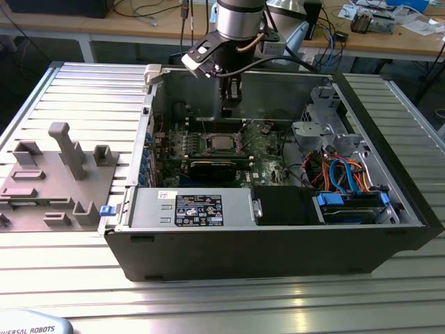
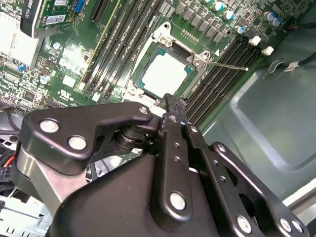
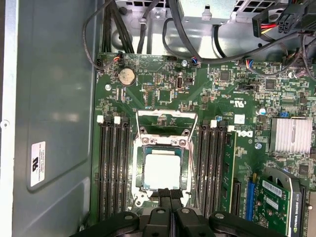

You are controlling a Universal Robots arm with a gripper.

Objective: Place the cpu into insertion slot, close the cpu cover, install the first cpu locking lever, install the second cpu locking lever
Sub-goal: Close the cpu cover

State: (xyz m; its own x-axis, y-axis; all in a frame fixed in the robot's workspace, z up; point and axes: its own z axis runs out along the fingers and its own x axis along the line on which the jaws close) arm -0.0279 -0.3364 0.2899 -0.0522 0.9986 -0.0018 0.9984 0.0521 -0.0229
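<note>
The cpu (image 1: 221,142) lies flat in the insertion slot (image 3: 140,154) on the green motherboard, its silver top showing in both wrist views (image 2: 165,74) (image 3: 162,170). The cpu cover (image 3: 167,113) stands raised at the socket's far end, off the chip. A thin locking lever (image 2: 227,65) sticks out free beside the socket. My gripper (image 1: 229,108) hangs above the socket's edge, fingers together and holding nothing; it also appears in both wrist views (image 2: 173,102) (image 3: 168,193).
The open computer case (image 1: 278,243) rests on a ribbed metal table. Memory slots (image 3: 113,168) flank the socket. A long black card (image 1: 212,167), a heatsink (image 3: 291,134), cables (image 3: 148,29) and a drive cage (image 1: 327,125) crowd the board. A grey fixture plate (image 1: 55,174) lies at the exterior view's left.
</note>
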